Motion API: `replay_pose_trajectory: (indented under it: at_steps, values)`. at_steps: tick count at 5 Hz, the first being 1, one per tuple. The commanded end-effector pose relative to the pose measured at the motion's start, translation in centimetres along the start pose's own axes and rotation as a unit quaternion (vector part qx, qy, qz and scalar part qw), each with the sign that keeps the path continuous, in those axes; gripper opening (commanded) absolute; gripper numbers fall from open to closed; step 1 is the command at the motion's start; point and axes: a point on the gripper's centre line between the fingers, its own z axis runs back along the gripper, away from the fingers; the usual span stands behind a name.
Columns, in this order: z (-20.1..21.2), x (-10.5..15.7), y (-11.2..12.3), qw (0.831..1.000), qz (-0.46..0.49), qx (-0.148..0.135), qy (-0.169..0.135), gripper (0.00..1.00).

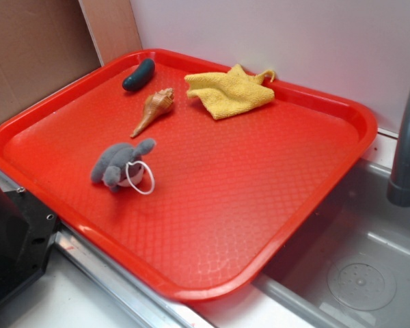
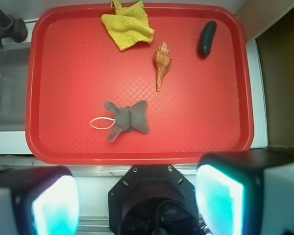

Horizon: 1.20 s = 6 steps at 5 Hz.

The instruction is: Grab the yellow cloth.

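The yellow cloth (image 1: 229,91) lies rumpled at the tray's (image 1: 342,116) far edge, just beside the tan seashell (image 1: 153,108). The gripper (image 2: 137,203) hangs well short of it, fingers spread and empty. A shallow pinch might slip off the folds, or a drifting approach knock the shell

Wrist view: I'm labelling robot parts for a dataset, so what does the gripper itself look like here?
The gripper shows two blocky fingers at the bottom edge, blurred by closeness. Each has a glowing pale cyan inner face with a dark outer casing. Beyond them, down on the table and not part of the gripper, is the arm's black, roughly octagonal base with small screws and a dark cable at its centre. No markings are legible.
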Motion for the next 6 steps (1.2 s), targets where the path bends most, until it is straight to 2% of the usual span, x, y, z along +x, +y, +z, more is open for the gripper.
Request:
replay_pose_trajectory:
  at_steps: [1,2,3,4,5,6]
  values:
    - [0.0,0.0,0.0,1.000,0.000,0.000,0.000,1.00]
    - [-0.5,1.1,0.3,1.000,-0.011,-0.002,-0.006,1.00]
    - [-2.2,3.4,1.2,1.000,-0.016,-0.001,-0.016,1.00]
    - [-4.7,6.3,2.3,0.999,-0.026,0.011,-0.032,1.00]
    - [-7.5,9.6,2.7,0.995,-0.078,0.011,-0.066,1.00]
    - [-10.2,12.7,2.6,0.989,-0.123,0.024,-0.084,1.00]
